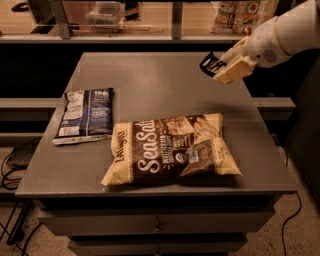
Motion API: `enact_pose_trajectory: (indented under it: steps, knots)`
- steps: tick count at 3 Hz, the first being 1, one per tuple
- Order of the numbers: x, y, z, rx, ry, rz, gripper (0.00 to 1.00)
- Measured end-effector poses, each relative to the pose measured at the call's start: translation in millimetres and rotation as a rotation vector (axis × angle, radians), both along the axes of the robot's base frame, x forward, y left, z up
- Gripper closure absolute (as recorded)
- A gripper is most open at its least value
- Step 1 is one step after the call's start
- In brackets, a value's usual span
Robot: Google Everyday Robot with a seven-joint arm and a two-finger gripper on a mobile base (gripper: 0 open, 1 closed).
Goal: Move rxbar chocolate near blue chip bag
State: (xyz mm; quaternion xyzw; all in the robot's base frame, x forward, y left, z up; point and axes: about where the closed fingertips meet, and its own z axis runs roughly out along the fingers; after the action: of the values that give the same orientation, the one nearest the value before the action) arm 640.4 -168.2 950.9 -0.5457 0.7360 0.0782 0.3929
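Observation:
My gripper [223,68] is at the upper right, raised above the table's far right part, and is shut on the rxbar chocolate [210,64], a small black wrapper with white lettering that sticks out to the left of the tan fingers [233,70]. The blue chip bag [85,115], dark navy with white label panels, lies flat near the table's left edge, far from the gripper.
A large yellow-and-brown "Sea Salt" bag [172,148] lies on the grey table [160,82] at the front centre, between the gripper and the blue bag. A shelf with containers [105,12] runs behind the table. Cables [12,170] hang at the left.

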Motion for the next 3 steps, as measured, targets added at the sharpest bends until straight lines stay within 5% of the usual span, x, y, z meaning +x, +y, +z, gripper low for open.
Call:
enact_pose_trajectory:
  steps: [1,3]
  knots:
    - [3,34,51,0.01,-0.078,0.079,1.0]
    - [1,54,58,0.052,-0.1,0.102,1.0]
